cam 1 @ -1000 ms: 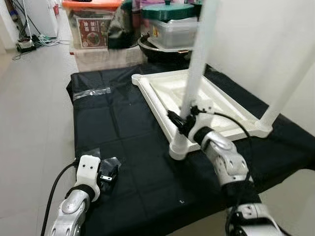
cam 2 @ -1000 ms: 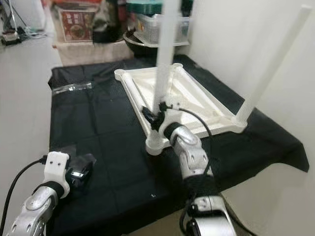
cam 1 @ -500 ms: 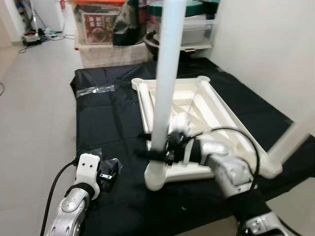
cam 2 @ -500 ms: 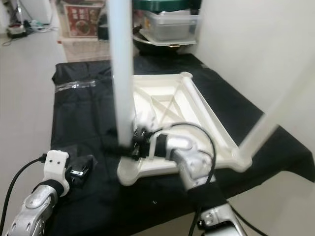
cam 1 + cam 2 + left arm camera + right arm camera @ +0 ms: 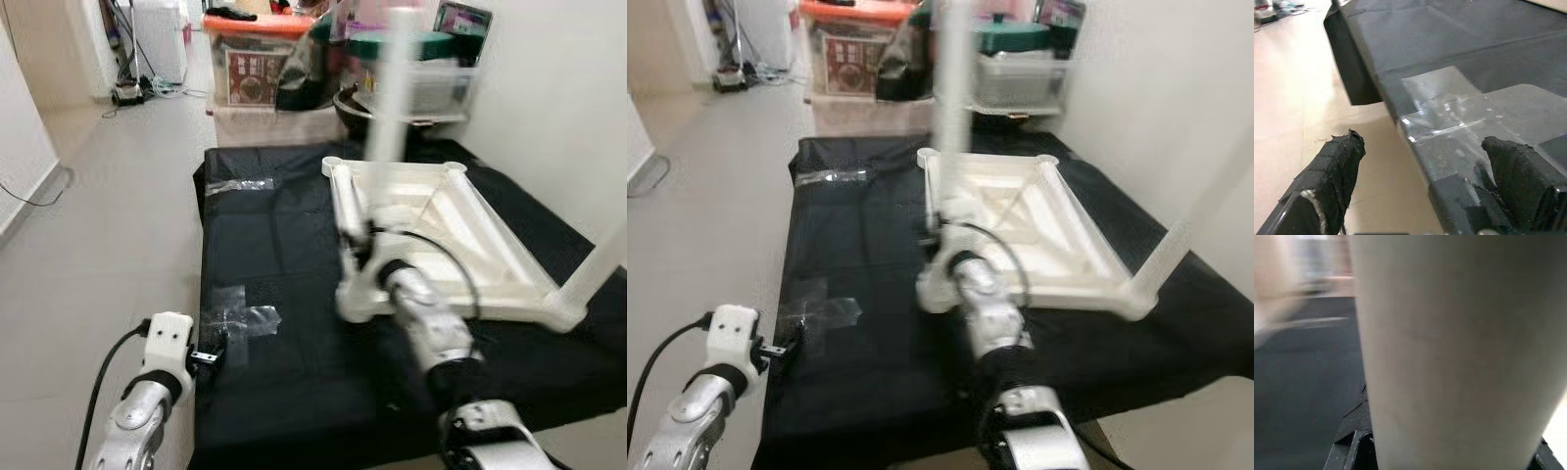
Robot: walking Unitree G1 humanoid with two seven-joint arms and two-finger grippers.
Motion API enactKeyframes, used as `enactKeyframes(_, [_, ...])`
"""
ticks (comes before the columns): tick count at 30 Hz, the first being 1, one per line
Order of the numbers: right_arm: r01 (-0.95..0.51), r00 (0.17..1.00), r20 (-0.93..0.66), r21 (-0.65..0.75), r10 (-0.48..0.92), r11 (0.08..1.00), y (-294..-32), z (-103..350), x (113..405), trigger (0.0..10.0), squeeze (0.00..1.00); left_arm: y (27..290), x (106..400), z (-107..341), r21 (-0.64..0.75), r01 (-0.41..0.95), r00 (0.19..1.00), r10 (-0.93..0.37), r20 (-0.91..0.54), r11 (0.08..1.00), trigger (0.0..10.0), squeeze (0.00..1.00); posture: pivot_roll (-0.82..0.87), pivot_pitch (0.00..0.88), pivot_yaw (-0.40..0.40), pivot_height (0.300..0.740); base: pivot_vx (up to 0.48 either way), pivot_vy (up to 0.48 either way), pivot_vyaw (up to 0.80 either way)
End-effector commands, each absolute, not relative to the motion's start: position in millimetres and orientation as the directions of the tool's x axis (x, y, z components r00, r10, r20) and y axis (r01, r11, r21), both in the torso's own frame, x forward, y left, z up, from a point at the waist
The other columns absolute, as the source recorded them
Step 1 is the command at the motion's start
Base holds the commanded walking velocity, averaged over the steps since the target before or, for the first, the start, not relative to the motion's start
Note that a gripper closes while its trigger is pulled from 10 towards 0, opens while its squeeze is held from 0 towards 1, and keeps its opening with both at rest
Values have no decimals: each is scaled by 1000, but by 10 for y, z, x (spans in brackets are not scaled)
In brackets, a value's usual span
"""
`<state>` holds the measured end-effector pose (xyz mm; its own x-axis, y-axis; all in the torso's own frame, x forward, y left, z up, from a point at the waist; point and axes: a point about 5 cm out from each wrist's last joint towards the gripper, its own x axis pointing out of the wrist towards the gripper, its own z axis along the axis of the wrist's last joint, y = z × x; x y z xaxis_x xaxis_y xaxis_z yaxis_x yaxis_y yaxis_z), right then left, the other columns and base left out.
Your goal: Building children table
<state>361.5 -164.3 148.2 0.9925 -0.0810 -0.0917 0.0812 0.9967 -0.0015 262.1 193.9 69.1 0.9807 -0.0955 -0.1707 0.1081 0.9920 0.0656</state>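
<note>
— Black cloth as landmark; what nearest on it?
— Left gripper at the near left edge, fingers spread wide apart, one fingertip out over the pale floor, the other over the cloth's corner. Crinkled clear tape just beyond it. Nothing between those fingers.
— And the table part?
— White plastic tabletop, flipped underside up, flat on the right half of the cloth, ribs showing. White leg rising from the near left corner socket, long axis upright, free end pointing up past the top of view, blurred. Second leg at the near right corner, leaning slightly up and right.
— Right gripper?
— Right gripper low on that near left leg, just above the socket. Leg squarely between the fingers in the right wrist view, close against the camera; fingers themselves mostly hidden behind it, so closed or merely around it: cannot tell.
— Beyond the cloth?
— Boxes and a lidded clear container stacked past the far edge, cables on the floor far left.
</note>
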Motion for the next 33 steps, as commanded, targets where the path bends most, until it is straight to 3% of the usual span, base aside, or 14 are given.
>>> enactKeyframes(1, [147, 956, -246, -75, -161, 986, -1724, 1198, 3526, 0, 0, 1901, 2630, 676, 75, 127, 977, -112, -181, 989, 10000, 0, 30, 0, -71, 740, 0, 0, 0])
enactKeyframes(4, [140, 950, -270, -78, -156, 987, -1696, 1135, 3404, 0, 0, 1889, 2615, 657, 73, 135, 975, -120, -188, 988, 10000, 0, 22, 0, -63, 740, 0, 0, 0])
enactKeyframes(5, [66, 957, -282, -19, -68, 998, -1562, 1118, 3383, 10000, 0, 1887, 2612, 649, 73, 139, 974, -123, -191, 988, 10000, 0, 18, 0, -60, 740, 0, 0, 0])
enactKeyframes(8, [-44, 969, -242, 50, 55, 998, -1385, 1160, 3397, 10000, 0, 1886, 2616, 646, 73, 142, 973, -126, -193, 987, 10000, 0, 17, 0, -59, 740, 0, 0, 0])
enactKeyframes(9, [-113, 975, -183, 88, 127, 990, -1285, 1240, 3431, 10000, 1000, 1884, 2626, 650, 73, 144, 973, -127, -192, 987, 10000, 0, 19, 0, -60, 740, 0, 0, 0])
enactKeyframes(13, [-213, 969, -99, 138, 227, 967, -1182, 1413, 3526, 10000, 886, 1883, 2645, 660, 74, 144, 974, -128, -189, 987, 10000, 0, 23, 0, -65, 740, 0, 0, 0])
enactKeyframes(14, [-270, 956, -68, 167, 284, 948, -1148, 1494, 3554, 10000, 0, 1886, 2648, 662, 74, 143, 974, -127, -188, 987, 10000, 0, 23, 0, -66, 740, 0, 0, 0])
enactKeyframes(17, [-409, 909, -3, 191, 417, 892, -1091, 1628, 3559, 10000, 0, 1892, 2645, 659, 74, 142, 974, -126, -188, 987, 10000, 0, 25, 0, -71, 740, 0, 0, 0])
enactKeyframes(21, [-818, 575, 50, 73, 817, 571, -1002, 1824, 3424, 10000, 0, 1890, 2636, 647, 72, 135, 975, -119, -188, 988, 10000, 0, 40, 0, -84, 740, 0, 0, 0])
enactKeyframes(26, [-917, 397, 45, 46, 917, 395, -939, 1852, 3342, 10000, 0, 1884, 2637, 645, 72, 135, 975, -119, -188, 988, 10000, 0, 44, 0, -87, 740, 0, 0, 0])
enactKeyframes(30, [-992, 126, 11, 6, 992, 126, -738, 1798, 3144, 9804, 0, 1899, 2626, 665, 72, 121, 978, -106, -179, 990, 10000, 0, 72, 0, -110, 740, 0, 0, 0])
enactKeyframes(31, [-996, 89, 10, -5, 996, 89, -697, 1783, 3088, 3608, 0, 1914, 2615, 667, 71, 115, 979, -101, -178, 991, 10000, 0, 74, 0, -111, 740, 0, 0, 0])
enactKeyframes(32, [-997, 71, 9, -13, 997, 72, -675, 1773, 3057, 3608, 0, 1924, 2608, 667, 71, 111, 979, -97, -178, 991, 10000, 0, 74, 0, -111, 740, 0, 0, 0])
enactKeyframes(33, [-996, 87, 6, -6, 996, 88, -654, 1750, 3053, 784, 0, 1933, 2589, 655, 73, 109, 979, -94, -182, 991, 10000, 0, 71, 0, -108, 740, 0, 0, 0])
